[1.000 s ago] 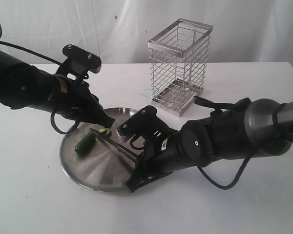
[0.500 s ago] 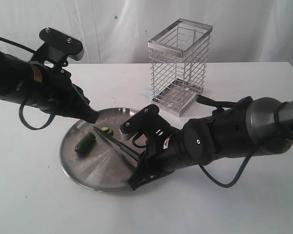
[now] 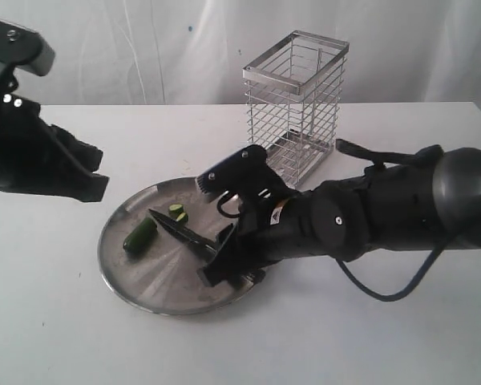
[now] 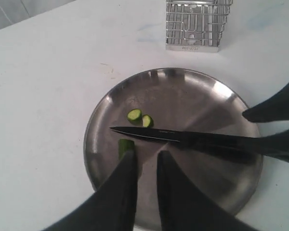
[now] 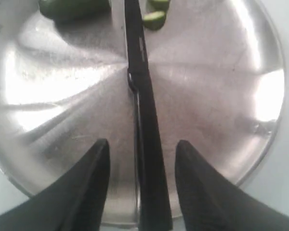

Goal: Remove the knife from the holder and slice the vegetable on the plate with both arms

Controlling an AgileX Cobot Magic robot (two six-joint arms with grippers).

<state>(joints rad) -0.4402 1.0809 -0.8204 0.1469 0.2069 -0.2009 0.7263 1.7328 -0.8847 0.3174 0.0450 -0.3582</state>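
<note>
Right claw (image 3: 224,269) sits low over the near-right rim of the plate (image 3: 120,277). Its fingers (image 5: 89,187) stand apart on either side of the knife (image 3: 180,227) handle, with a visible gap in the right wrist view; whether anything actually clamps the handle, I cannot tell. Blade points away from this claw across the plate, tip between the cucumber (image 3: 140,235) and two cut slices (image 3: 177,212).

Left claw (image 4: 143,185) is raised off to the left, clear of the plate, holding nothing, fingers close together with a narrow slot between. In the left wrist view the cucumber's cut end (image 4: 125,146) lies just ahead of its fingertips and the knife (image 4: 183,139) crosses beyond them, with the slices (image 4: 139,117) past the blade.

Wire basket (image 3: 295,108) stands upright on the white worktop (image 3: 369,337), behind the right claw, apart from the plate.
</note>
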